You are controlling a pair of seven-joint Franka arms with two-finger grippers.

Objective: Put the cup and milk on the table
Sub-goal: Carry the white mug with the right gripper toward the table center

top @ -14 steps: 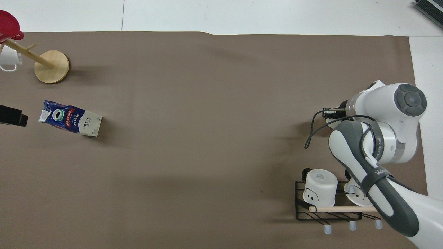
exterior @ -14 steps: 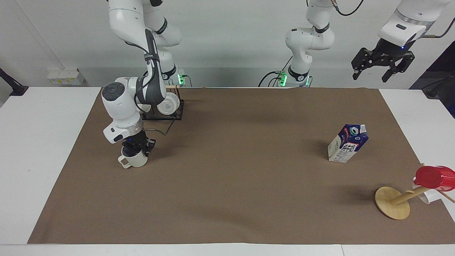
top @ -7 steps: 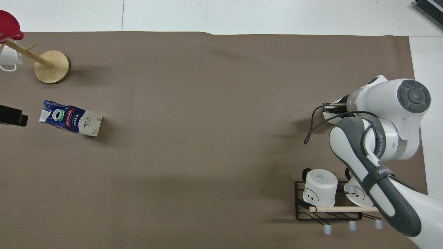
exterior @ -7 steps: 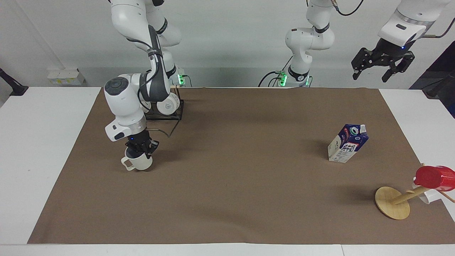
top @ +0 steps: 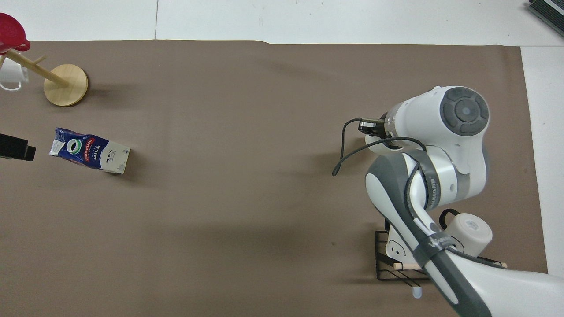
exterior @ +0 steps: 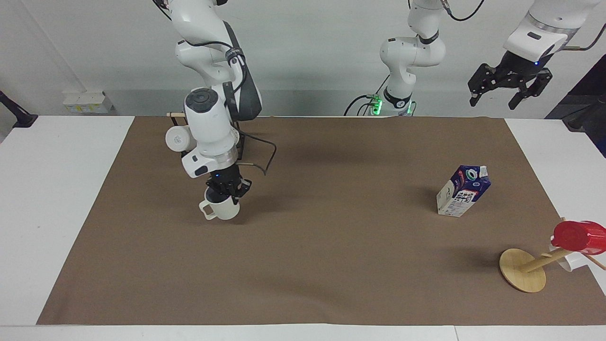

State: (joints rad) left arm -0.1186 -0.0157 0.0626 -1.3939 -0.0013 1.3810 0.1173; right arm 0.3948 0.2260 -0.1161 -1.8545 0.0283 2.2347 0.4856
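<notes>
carried toward the table's middle, the cup (exterior: 222,208) hangs clamped in the right hand (exterior: 226,190); left hand (exterior: 509,90) waits, spread.

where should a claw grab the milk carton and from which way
Probably from above, across the white lower body of the milk, fingers on its two flat side faces. It stands upright on the table with open room all round, and its sloped blue gable top and cap would likely slip in a grip.
</notes>
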